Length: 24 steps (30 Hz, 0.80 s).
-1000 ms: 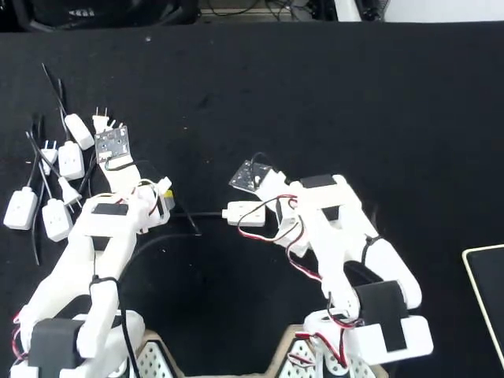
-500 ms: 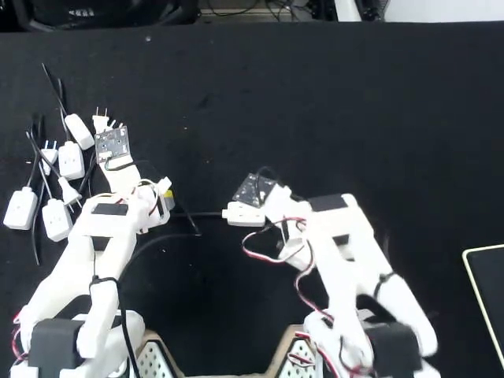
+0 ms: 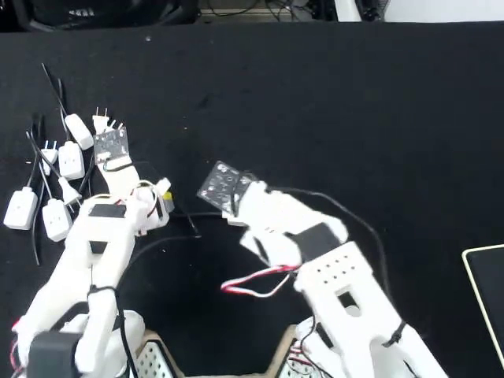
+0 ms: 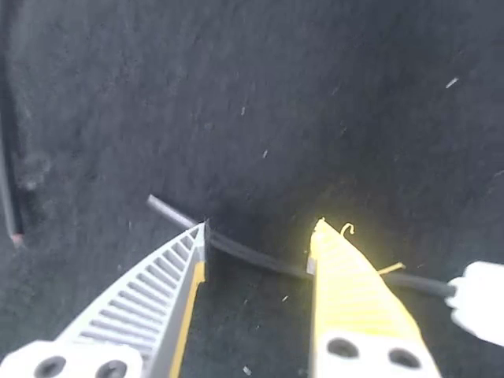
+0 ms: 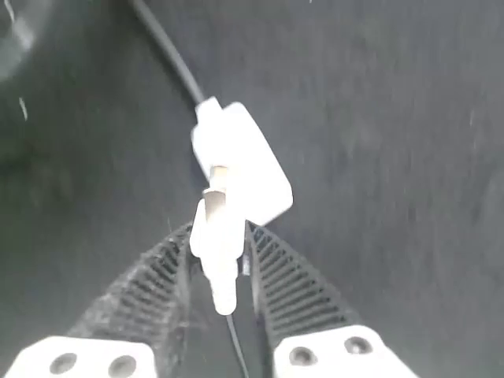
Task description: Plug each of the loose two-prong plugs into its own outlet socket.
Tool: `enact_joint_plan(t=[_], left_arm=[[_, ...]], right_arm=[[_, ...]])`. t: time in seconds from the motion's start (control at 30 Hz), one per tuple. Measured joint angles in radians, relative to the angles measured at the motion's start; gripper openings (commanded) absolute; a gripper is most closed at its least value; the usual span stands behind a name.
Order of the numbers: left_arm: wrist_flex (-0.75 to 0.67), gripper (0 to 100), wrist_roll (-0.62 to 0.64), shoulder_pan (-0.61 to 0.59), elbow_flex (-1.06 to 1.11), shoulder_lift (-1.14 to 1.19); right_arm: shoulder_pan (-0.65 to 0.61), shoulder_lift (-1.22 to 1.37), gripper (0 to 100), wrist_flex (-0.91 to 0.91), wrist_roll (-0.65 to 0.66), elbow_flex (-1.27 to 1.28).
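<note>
Right gripper (image 5: 219, 236): pinched on a white plug (image 5: 214, 250), its prongs in the air above the outlet socket (image 5: 244, 169).
Left gripper (image 4: 256, 236): fingers spread, astride the socket's black cable (image 4: 252, 253), not squeezing it.
Change: over the last second the right arm swung across and up over the socket; the left arm kept its place.
Meaning: probably the lift of this plug before its insertion, with the left arm steadying the cable.
Remaining: loose plugs (image 3: 71, 161) lie bunched beyond the left arm, well apart from the socket, so most of the task looks undone.
</note>
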Motion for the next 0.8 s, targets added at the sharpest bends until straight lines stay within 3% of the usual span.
enact_joint_plan(t=[0.2, 0.43, 0.57, 0.8], left_arm=[[0.003, 21, 0.0, 0.0, 0.095, -0.215], [0.003, 21, 0.0, 0.0, 0.227, -0.514], [0.003, 21, 0.0, 0.008, 0.288, -0.655], [0.009, 21, -0.032, 0.133, 0.385, -0.842]], right_arm=[[-0.066, 0.037, 1.1, -0.261, -0.155, 0.12], [-0.161, 0.041, 1.1, -0.551, -0.236, 0.288], [-0.204, 0.041, 1.1, -0.638, -0.247, 0.322], [-0.232, 0.041, 1.3, -0.703, -0.249, 0.345]])
